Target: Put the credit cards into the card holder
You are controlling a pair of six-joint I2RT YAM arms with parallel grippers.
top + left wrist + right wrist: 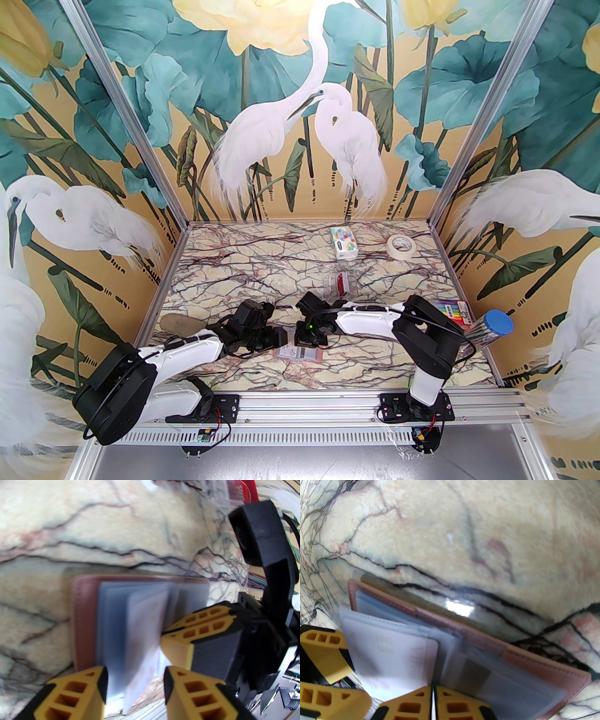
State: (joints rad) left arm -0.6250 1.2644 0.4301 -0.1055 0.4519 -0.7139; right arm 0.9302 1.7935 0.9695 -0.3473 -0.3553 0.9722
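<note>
**marblefan:** Two grippers crowding one little wallet. Why both?

**yam_watcher:** Division of labour, I'd say. The card holder [84,620] lies opened flat on the table [234,262], right between the two of them. The right gripper [433,688] has its fingers clenched together with nothing between them. Its tips rest on the clear sleeves of the card holder's right half. My guess is it's a paperweight, so the thing doesn't flop shut or slide.

**marblefan:** And the left one?

**yam_watcher:** The left gripper [134,674] sits at the card holder's near edge with its jaws apart. One plastic sleeve [143,630] stands up in the gap and I can't see either finger pinching it. Looks like it's leafing through the pages or lining up on one, not gripping.

**marblefan:** Any cards in yet?

**yam_watcher:** Looks like it. A pale card [393,653] shows inside the raised sleeve. A grey one with a dark stripe [478,672] sits in a pocket on the card holder's right half. Just beyond the card holder, a clear stand [333,294] has red cards [342,282] in it, so I'd call the job partway done.

**marblefan:** Stuff at the back?

**yam_watcher:** A tissue pack [344,242] and a tape roll [402,245] sit well beyond the card holder. They're just clutter.
</note>
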